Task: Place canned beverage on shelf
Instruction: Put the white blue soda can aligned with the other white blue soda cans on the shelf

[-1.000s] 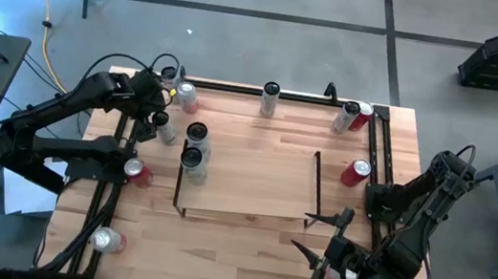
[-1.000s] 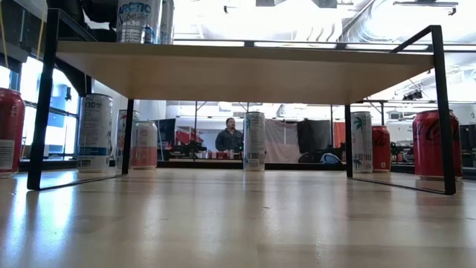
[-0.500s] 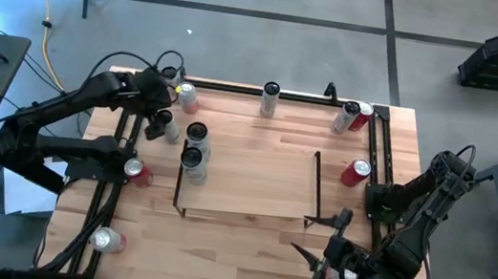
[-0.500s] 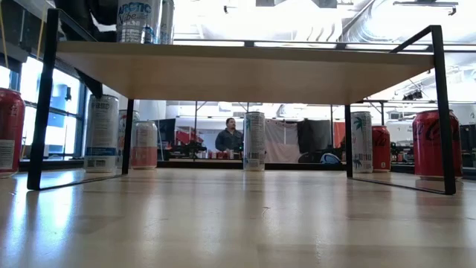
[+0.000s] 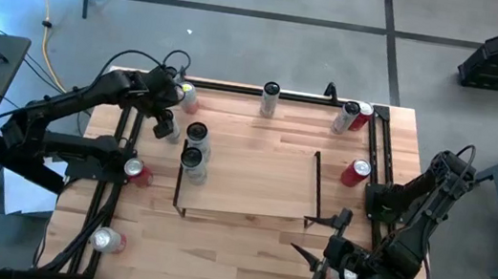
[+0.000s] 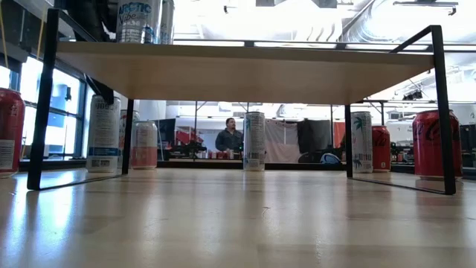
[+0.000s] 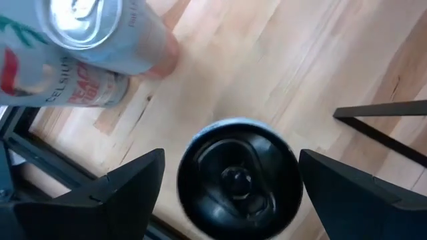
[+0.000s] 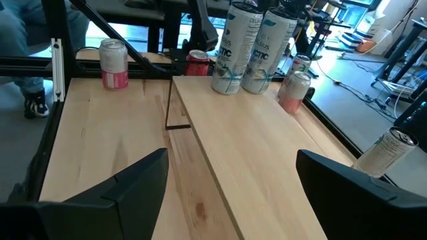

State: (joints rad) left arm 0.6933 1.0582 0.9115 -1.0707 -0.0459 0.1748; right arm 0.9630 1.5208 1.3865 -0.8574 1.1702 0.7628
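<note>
The black-topped silver can (image 7: 239, 175) stands on the table beside the low light-wood shelf (image 5: 254, 174), between the left gripper's (image 7: 230, 190) spread fingers; it should be centred before closing.

Both arms are matte black, built of chunky jointed links, with thin black cables looping off the left arm (image 5: 69, 111). The right arm (image 5: 412, 219) ends in an end effector (image 5: 322, 255) with two flat, tapered black fingers (image 8: 127, 187).
</note>
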